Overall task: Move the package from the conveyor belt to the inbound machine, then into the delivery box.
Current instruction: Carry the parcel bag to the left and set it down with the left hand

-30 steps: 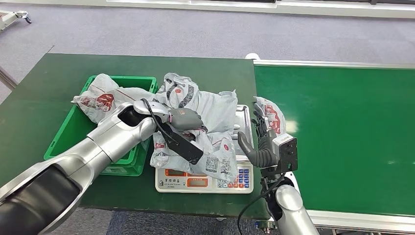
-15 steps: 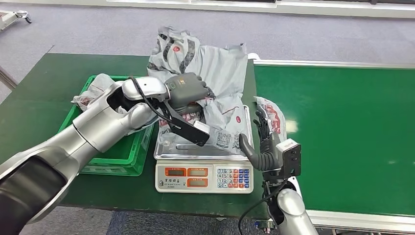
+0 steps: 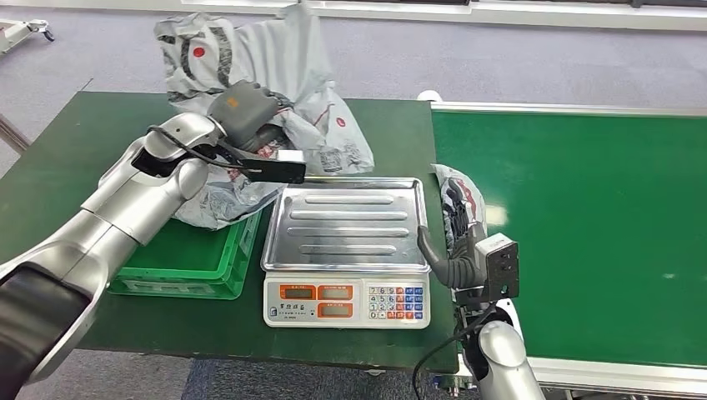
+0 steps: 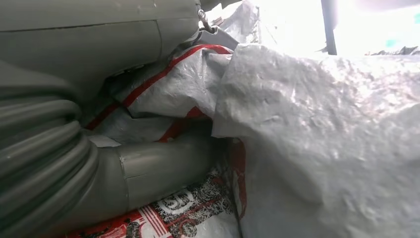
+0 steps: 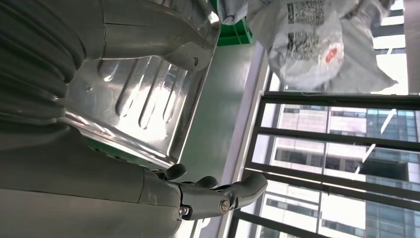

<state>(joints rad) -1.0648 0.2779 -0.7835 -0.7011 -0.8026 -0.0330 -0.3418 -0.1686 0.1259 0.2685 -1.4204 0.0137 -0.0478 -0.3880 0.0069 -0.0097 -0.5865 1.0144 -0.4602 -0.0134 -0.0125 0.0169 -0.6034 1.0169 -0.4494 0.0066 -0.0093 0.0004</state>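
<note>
Grey package (image 3: 275, 75) in left hand (image 3: 246, 112)

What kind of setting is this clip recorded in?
Most likely a mock parcel-sorting station in an office-type room: a green conveyor belt, an electronic weighing scale on a green table, and a green crate receiving grey courier bags. Carpet floor suggests a lab setup.

Parcel-sorting station in a logistics test hall.
Shown by a green conveyor belt (image 3: 575, 233) butted against a green table (image 3: 75, 158), an electronic weighing scale (image 3: 348, 250) with steel tray and keypad, a green plastic crate (image 3: 188, 262) holding grey courier bags (image 3: 275, 125), grey carpeted floor (image 3: 417, 50) beyond, tall office buildings through large windows (image 5: 337, 168).
</note>
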